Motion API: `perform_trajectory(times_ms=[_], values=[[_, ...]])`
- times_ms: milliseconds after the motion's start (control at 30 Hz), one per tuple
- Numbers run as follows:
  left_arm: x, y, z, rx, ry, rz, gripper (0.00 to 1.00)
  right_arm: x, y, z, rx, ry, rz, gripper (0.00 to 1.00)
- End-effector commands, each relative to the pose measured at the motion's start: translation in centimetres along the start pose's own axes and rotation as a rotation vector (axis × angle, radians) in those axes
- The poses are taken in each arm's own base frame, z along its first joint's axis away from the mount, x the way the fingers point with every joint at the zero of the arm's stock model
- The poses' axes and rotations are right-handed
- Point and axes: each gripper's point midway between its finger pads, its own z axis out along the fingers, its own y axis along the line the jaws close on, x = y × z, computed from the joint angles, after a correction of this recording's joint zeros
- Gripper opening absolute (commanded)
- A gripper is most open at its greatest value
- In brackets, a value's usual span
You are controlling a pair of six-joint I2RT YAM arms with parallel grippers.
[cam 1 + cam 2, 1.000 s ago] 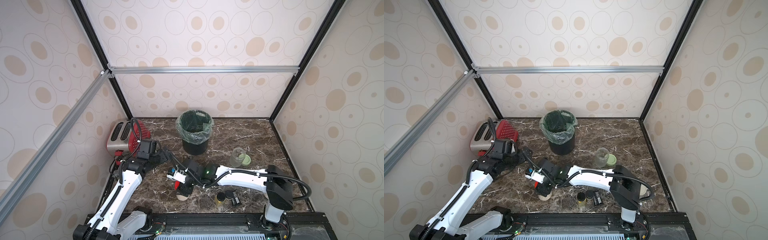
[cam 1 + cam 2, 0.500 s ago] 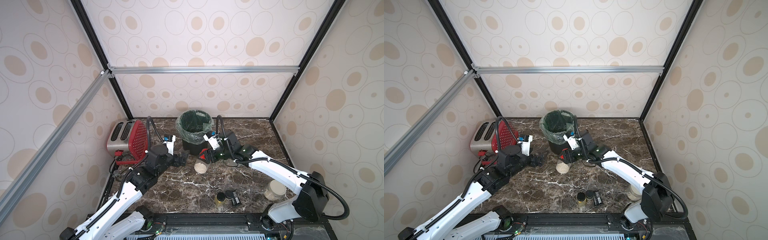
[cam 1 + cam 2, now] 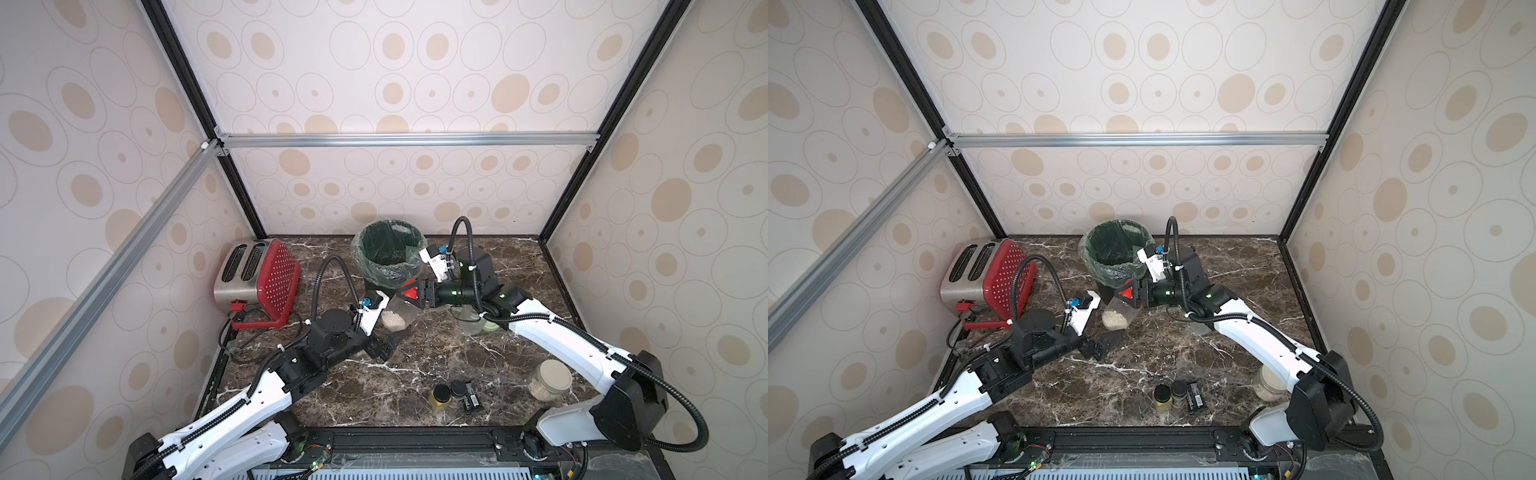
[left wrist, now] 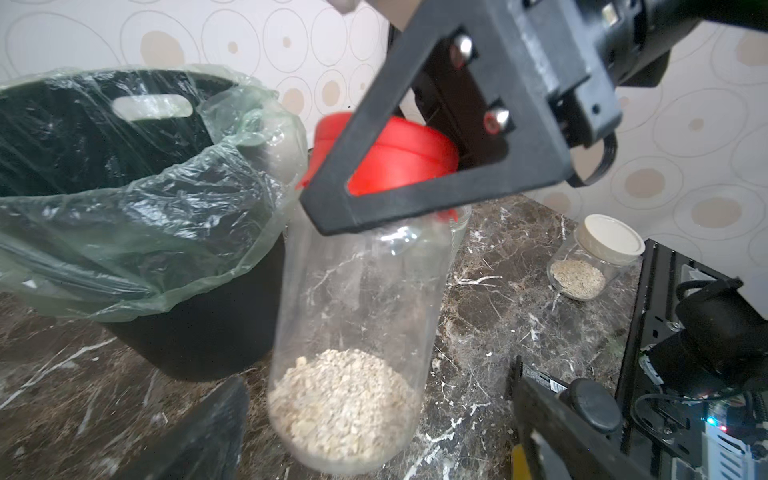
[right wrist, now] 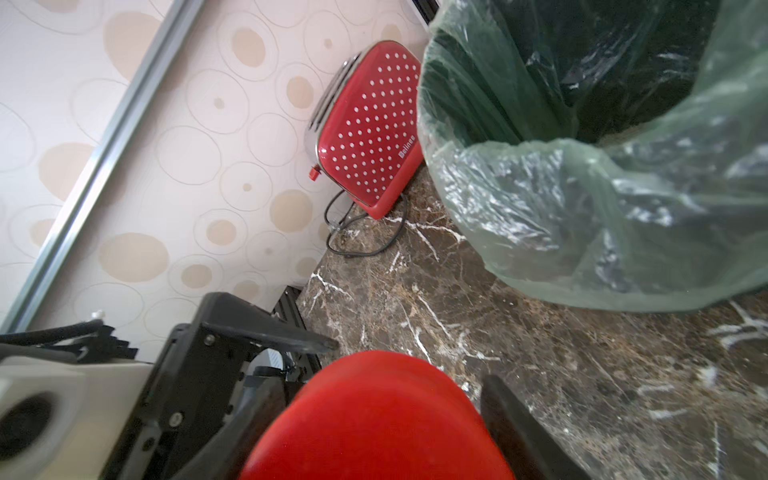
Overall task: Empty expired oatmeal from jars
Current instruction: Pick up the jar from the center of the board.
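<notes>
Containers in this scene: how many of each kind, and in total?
Jars: 3 (red-lidded jar, beige-lidded jar, open jar)
Small bottles: 2
Bin: 1
Total: 6

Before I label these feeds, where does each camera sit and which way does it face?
Top views: high, looking down at the table; left arm, right arm show.
Left wrist: low, facing the red-lidded jar; open left gripper shows.
Right wrist: behind the right gripper, facing the toaster.
Both wrist views share the jar and bin.
</notes>
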Motion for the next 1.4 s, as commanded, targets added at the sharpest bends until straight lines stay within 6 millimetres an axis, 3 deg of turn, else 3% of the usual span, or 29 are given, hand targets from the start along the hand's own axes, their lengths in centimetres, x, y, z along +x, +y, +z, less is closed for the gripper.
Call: perform_trajectory(times_ms=[0,267,500,933,1000,1200,1367], values=[[-1.9,-0.6,0.3,0.025,-0.052,0.056,0.99,-2.6,3.6,-1.5,-0.115,-0.097,-0.034,0.46],[-3.8,0.1,0.8,-0.018,-0.075,0.101,0.89,-2.2,4.3,-1.3,-0.159,-0.088,-0.033,0.46],[-3.5,0.7,1.6,-0.052,-0.048,0.141,0.81,-1.4,4.8,-1.0,-0.171,-0.069,-0.043,0.47],[-4.8,0.8,1.6,-0.070,-0.069,0.259,0.68,-0.1,4.5,-0.2,-0.168,-0.016,-0.043,0.50],[-4.9,0.8,1.5,-0.067,-0.070,0.272,0.65,-0.1,4.6,-0.2,-0.168,-0.009,-0.048,0.56],[-5.3,0.4,1.0,-0.051,-0.086,0.304,0.55,0.4,3.8,-0.3,-0.117,0.049,-0.064,0.85],[-5.2,0.3,0.7,-0.049,-0.106,0.306,0.51,1.0,3.1,-1.1,-0.041,0.086,-0.067,0.99]])
